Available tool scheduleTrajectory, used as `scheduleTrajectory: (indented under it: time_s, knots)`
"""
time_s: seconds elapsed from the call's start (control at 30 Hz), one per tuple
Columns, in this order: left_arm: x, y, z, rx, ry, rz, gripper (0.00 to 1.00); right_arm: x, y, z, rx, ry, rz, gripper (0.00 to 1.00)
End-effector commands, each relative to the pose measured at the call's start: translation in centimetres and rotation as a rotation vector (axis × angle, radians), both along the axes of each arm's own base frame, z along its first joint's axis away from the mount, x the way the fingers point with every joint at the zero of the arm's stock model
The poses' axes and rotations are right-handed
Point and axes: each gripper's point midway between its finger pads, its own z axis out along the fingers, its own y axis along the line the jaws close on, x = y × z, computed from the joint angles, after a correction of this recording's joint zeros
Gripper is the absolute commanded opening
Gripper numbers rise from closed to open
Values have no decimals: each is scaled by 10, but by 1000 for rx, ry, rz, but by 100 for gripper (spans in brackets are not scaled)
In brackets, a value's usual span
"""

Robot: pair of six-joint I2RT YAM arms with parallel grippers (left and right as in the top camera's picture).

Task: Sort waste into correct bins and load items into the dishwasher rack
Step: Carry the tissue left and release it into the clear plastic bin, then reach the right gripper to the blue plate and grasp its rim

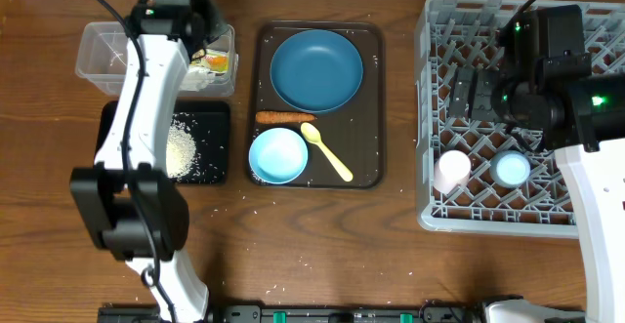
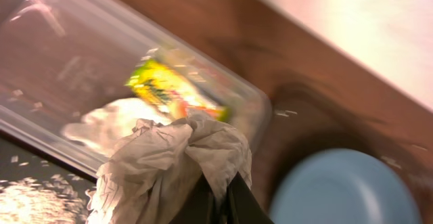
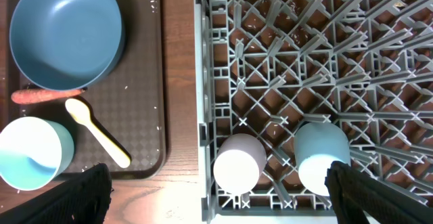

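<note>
My left gripper [image 2: 220,207] is shut on a crumpled white tissue [image 2: 169,163], held above the right end of the clear tub [image 1: 98,50]. The yellow-green wrapper [image 2: 176,92] and another tissue [image 2: 111,122] lie in the tub. Rice [image 1: 181,147] lies on the black tray [image 1: 215,118]. The dark blue plate [image 1: 315,69], orange stick [image 1: 285,117], light blue bowl [image 1: 278,155] and yellow spoon [image 1: 327,150] sit on the brown tray. My right gripper [image 3: 220,183] is open and empty above the grey rack [image 1: 586,216], which holds the pink-white cup [image 1: 452,170] and light blue cup [image 1: 511,169] upside down.
The brown serving tray [image 1: 371,99] lies between the bins and the rack. Loose rice grains are scattered on the wooden table in front of the trays [image 1: 273,289]. The left arm reaches over the black tray and hides part of it.
</note>
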Motion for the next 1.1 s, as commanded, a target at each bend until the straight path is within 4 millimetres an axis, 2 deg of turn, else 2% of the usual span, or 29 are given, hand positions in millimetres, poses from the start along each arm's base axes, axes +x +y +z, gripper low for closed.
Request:
scheduleTrajectory:
  time_s: [0.0, 0.1, 0.17, 0.23, 0.3, 0.4, 0.53, 0.63, 0.73, 0.83, 1.07]
  knots:
    - [4, 21, -49, 33, 89, 43, 15, 1, -3, -3, -17, 6, 3, 99]
    - [8, 30, -72, 31, 121, 59, 45, 1, -3, -3, -17, 6, 3, 99]
    - [7, 31, -74, 32, 127, 60, 55, 1, -3, -3, -17, 6, 3, 99]
    - [8, 30, -66, 33, 112, 57, 60, 1, -3, -3, -17, 4, 3, 99]
    - [8, 26, -54, 21, 97, 24, 61, 2, -2, -2, -16, 1, 3, 99]
    - [1, 4, -29, -57, 69, -85, 61, 2, -2, -2, -16, -2, 3, 99]
    - [-23, -25, 6, -149, 60, -188, 62, 3, -2, -1, -14, -6, 4, 99]
    - [-47, -37, 18, -144, 101, -234, 62, 6, 4, 0, 15, -17, 20, 99]
    - [-66, -48, 22, -140, 144, -265, 62, 15, 21, 4, 87, -50, 67, 99]
    - [-81, -57, 18, -136, 203, -295, 62, 23, 31, 4, 96, -69, 93, 98]
    - [-114, -68, 7, -120, 335, -361, 60, 36, 68, -16, 113, -34, 148, 98]
